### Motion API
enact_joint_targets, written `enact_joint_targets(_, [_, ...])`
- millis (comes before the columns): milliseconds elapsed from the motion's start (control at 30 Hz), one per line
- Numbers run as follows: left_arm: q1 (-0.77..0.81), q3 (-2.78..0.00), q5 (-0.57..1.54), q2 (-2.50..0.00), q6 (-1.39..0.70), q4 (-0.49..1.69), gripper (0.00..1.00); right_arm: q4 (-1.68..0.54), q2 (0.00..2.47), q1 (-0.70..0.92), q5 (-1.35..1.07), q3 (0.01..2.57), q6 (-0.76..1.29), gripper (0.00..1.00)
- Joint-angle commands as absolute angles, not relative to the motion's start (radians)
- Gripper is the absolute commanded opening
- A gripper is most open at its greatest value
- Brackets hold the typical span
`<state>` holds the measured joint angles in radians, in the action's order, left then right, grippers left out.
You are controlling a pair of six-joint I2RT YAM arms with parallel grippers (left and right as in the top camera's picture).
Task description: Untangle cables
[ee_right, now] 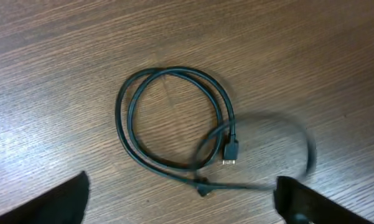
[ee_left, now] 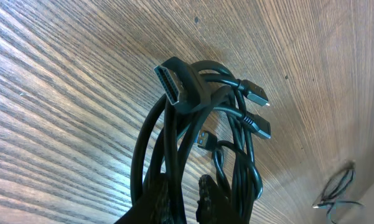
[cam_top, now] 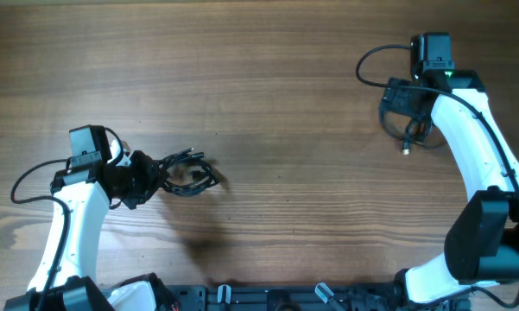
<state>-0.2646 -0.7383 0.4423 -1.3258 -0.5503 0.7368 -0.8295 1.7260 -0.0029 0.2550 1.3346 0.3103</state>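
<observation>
A bundle of cables (ee_left: 199, 124), glossy black with plugs jutting at odd angles, rises from the left gripper (ee_left: 183, 202), whose jaws are nearly closed on its lower loops. It appears lifted off the wood-grain table (ee_left: 62, 74). The right gripper (ee_right: 183, 202) stands wide open, holding nothing. Directly beneath it lies a single cable (ee_right: 172, 70), thin and coiled in a round loop, its silver-tipped plug (ee_right: 231, 151) just outside the ring and one stretch blurred. One cord looks separated. The next move likely calls for the free gripper to cross over and pinch one strand from the bundle.
</observation>
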Motion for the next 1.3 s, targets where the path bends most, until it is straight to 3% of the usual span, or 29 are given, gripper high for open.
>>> enact_joint_targets(0, [-0.266, -0.739, 0.45, -1.33, -0.531, 0.728, 0.19, -0.817, 1.711, -0.006, 0.118, 1.331, 0.314, 1.0])
enact_joint_targets(167, [-0.264, -0.739, 0.451, -1.33, -0.527, 0.611, 0.18, -0.799, 1.711, -0.003, -0.318, 1.331, 0.239, 1.0])
enact_joint_targets(500, [-0.17, -0.739, 0.45, -1.33, -0.531, 0.459, 0.26, -0.797, 1.711, -0.003, -0.356, 1.331, 0.299, 1.0])
enact_joint_targets(567, [-0.162, -0.739, 0.45, -1.33, -0.53, 0.461, 0.37, -0.797, 1.711, -0.003, -0.356, 1.331, 0.299, 1.0])
enact_joint_targets(700, [-0.161, -0.739, 0.451, -1.33, -0.531, 0.467, 0.87, -0.797, 1.711, -0.003, -0.356, 1.331, 0.299, 1.0])
enact_joint_targets(767, [-0.161, -0.739, 0.451, -1.33, -0.531, 0.475, 1.0, -0.797, 1.711, -0.003, -0.356, 1.331, 0.299, 1.0])
enact_joint_targets(1267, [-0.161, -0.739, 0.443, -1.33, -0.531, 0.467, 1.0, -0.797, 1.711, -0.003, -0.356, 1.331, 0.299, 1.0])
